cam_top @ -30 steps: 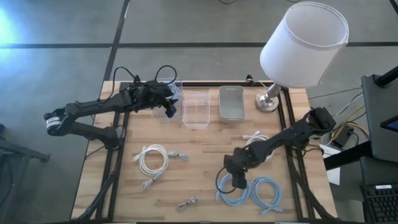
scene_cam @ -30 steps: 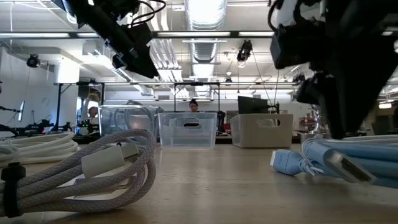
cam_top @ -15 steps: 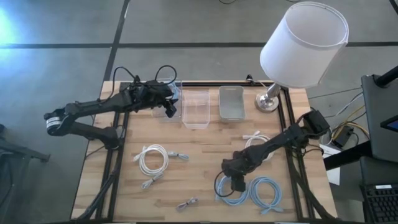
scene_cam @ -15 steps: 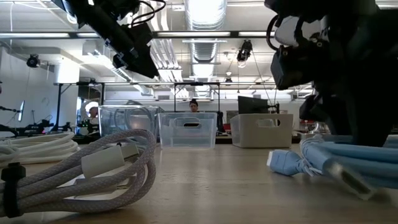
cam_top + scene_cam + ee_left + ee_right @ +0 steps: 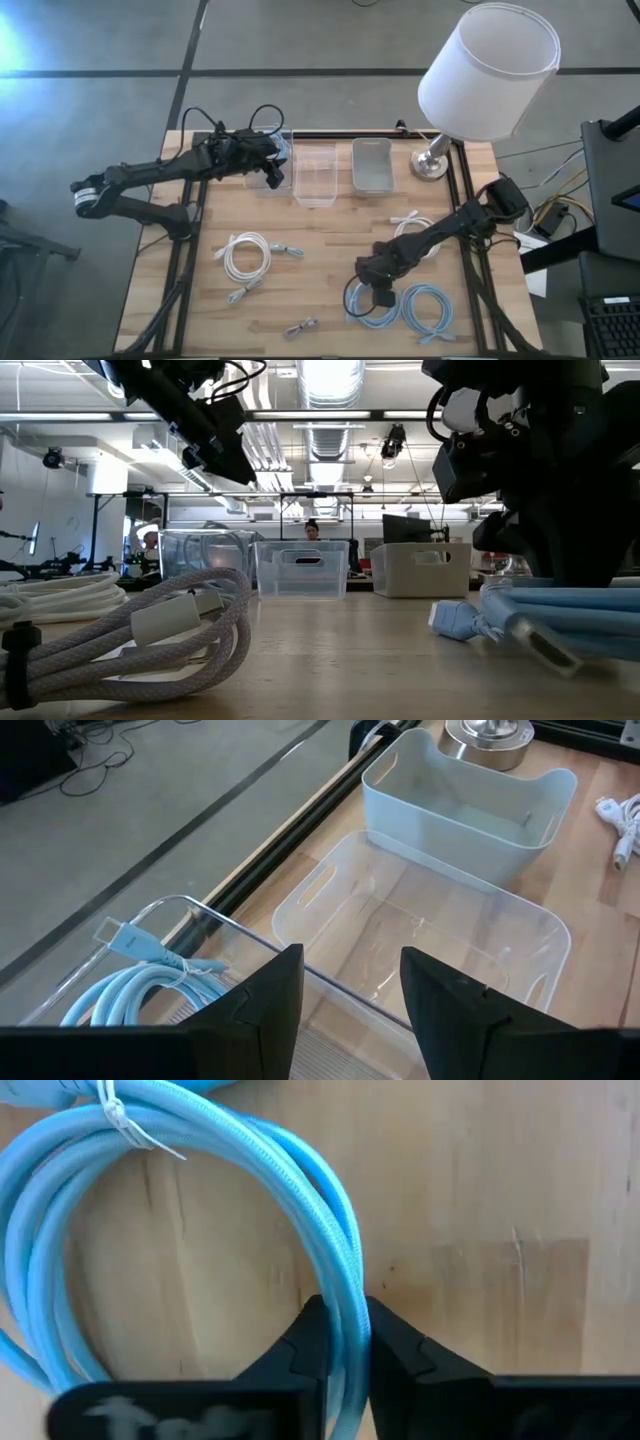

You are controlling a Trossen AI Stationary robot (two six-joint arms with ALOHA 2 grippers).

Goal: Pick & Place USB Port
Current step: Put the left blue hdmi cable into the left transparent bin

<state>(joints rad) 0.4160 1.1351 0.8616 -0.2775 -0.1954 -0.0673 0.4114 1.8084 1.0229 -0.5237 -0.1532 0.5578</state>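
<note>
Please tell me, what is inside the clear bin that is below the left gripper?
A coiled light-blue cable with its connector lies in that clear bin. The left gripper covers part of the bin's floor, so whether anything else lies there cannot be seen.

light-blue cable (image 5: 330, 1280), white lampshade (image 5: 488, 70)

No text, label, brand, number or sign can be read on anything in these views.

Three bins (image 5: 316, 172) in row at table's (image 5: 320, 262) rear; lamp (image 5: 470, 95) right of them.
</note>
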